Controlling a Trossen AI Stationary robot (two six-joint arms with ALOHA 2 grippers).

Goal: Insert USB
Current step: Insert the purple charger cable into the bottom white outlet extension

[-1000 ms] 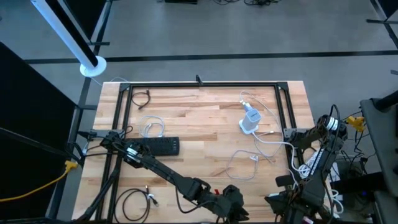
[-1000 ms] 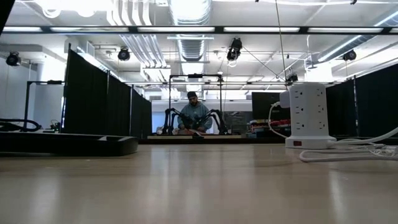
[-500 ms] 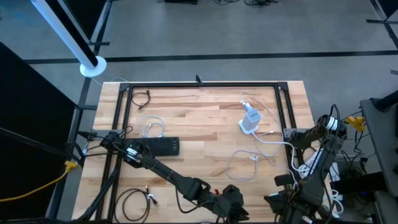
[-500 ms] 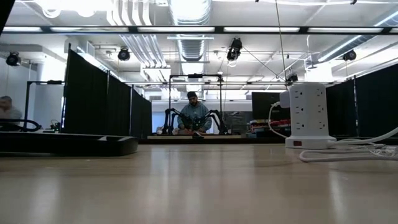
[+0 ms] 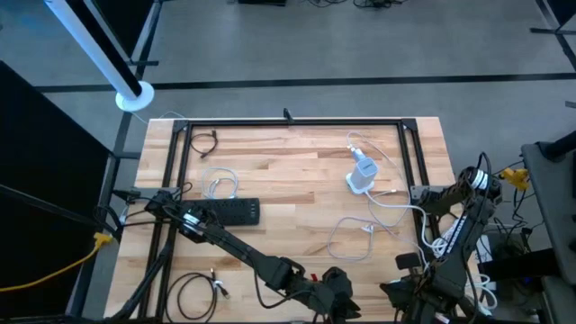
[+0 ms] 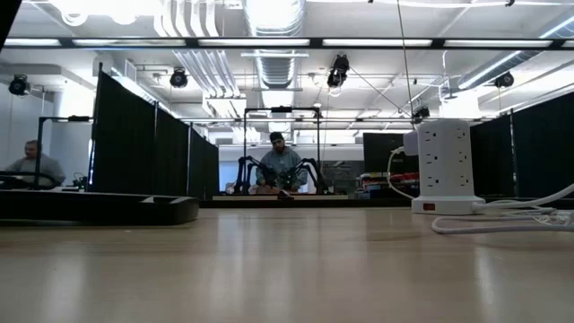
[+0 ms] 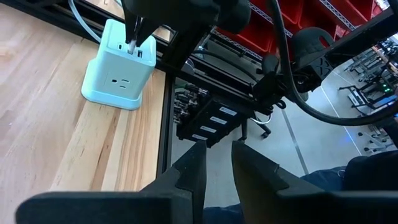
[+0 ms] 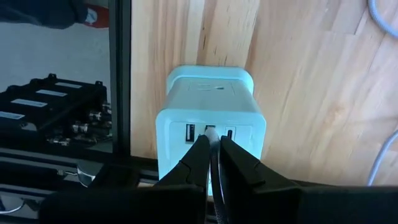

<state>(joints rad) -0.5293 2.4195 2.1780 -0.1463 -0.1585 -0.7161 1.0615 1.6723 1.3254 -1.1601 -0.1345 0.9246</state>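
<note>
A pale blue-white power cube point(image 8: 211, 99) stands on the wooden table point(image 5: 288, 171) by the black frame rail at the right side. Its top face carries three small ports. My right gripper point(image 8: 211, 142) stands straight above that face, shut on a thin white USB plug; the left wrist view shows the right gripper point(image 7: 133, 41) on the cube's top point(image 7: 132, 51). My left gripper point(image 7: 218, 152) waits at the table's near edge point(image 5: 335, 292), a narrow gap between its fingers, nothing in it. My right gripper pinches the thin white USB plug point(image 8: 214, 155) between its two fingers, coming from above and pointing down. The plug's lower end meets the middle port point(image 8: 210, 131) on the cube's top. How far it reaches into the port is hidden by the fingers.
White cables point(image 5: 389, 212) loop over the table between the cube and the right edge. A black power strip point(image 5: 236, 211) lies at the left, a white cable point(image 5: 220, 184) and a black cable point(image 5: 205, 141) behind it, a black coil point(image 5: 193, 288) at the near left. People sit in the room beyond.
</note>
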